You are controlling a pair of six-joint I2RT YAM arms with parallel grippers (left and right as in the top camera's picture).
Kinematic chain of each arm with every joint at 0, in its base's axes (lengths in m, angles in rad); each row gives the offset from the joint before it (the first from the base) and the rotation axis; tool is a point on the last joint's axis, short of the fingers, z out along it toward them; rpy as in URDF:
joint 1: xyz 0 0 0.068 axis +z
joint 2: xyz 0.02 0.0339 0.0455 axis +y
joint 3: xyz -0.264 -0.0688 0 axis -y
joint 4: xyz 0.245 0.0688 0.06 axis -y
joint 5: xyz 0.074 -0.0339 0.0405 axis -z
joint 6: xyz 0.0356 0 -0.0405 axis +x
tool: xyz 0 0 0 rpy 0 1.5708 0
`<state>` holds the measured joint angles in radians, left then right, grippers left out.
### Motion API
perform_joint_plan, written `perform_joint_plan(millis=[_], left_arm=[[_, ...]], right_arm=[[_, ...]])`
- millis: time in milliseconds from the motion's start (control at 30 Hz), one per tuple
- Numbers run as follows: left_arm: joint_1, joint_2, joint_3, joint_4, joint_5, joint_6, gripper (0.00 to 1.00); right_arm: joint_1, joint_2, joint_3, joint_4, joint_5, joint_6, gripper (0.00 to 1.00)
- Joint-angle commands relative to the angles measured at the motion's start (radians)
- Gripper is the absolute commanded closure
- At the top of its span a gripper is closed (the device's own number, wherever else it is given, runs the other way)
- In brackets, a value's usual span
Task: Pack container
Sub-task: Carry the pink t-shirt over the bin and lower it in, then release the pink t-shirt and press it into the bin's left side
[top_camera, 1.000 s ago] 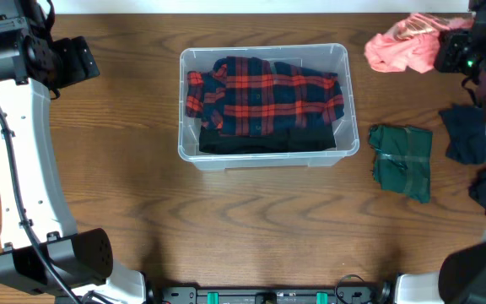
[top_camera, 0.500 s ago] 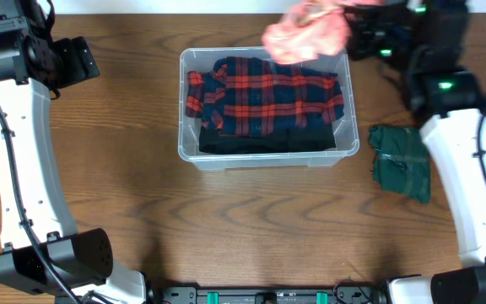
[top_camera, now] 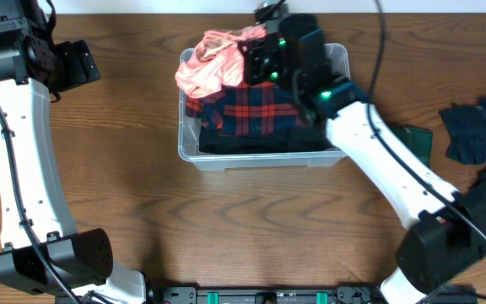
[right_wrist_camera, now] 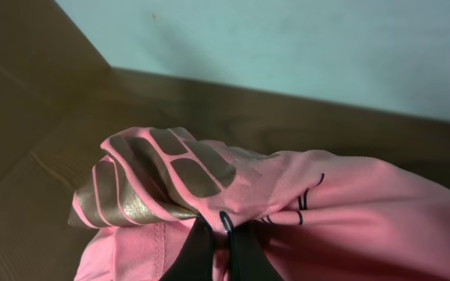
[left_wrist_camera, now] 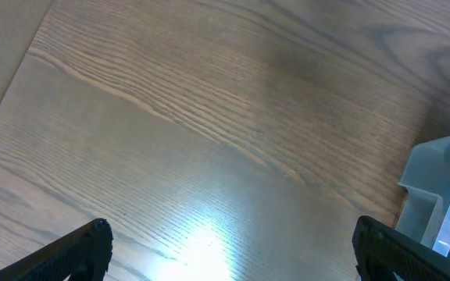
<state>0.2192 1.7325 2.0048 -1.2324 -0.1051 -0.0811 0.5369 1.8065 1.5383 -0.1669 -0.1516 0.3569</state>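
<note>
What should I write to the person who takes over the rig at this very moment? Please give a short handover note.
Grippers: left gripper is open and empty, over the bare table left of the container. The right gripper has its fingers shut on the pink garment, at the container's far left corner.
Done: the plaid shirt lies in the container on dark clothing.
Left: release the pink garment inside, then probably pack the green cloth and the dark blue clothes from the right.
</note>
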Motion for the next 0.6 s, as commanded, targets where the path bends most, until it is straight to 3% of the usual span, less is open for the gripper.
perform_joint_plan(millis=[0, 367, 400, 467, 500, 567], left_arm=[[0.003, 0.013, -0.007, -0.008, -0.011, -0.005, 0.02], [0.003, 0.013, -0.007, -0.008, -0.011, -0.005, 0.02], [0.003, 0.013, -0.007, -0.008, -0.011, -0.006, 0.02], [0.003, 0.013, -0.007, -0.008, -0.011, -0.006, 0.02], [0.003, 0.013, -0.007, -0.008, -0.011, -0.005, 0.02], [0.003, 0.013, -0.007, -0.008, -0.011, -0.005, 0.02]], right_arm=[[0.009, 0.043, 0.016, 0.025, 0.040, 0.044, 0.99], [0.007, 0.129, 0.016, 0.009, 0.043, 0.017, 0.97], [0.007, 0.129, 0.016, 0.005, 0.043, -0.004, 0.84], [0.005, 0.120, 0.016, -0.001, 0.043, -0.048, 0.27], [0.004, 0.114, 0.017, -0.001, 0.042, -0.063, 0.13], [0.000, 0.087, 0.021, 0.002, 0.017, -0.113, 0.11]])
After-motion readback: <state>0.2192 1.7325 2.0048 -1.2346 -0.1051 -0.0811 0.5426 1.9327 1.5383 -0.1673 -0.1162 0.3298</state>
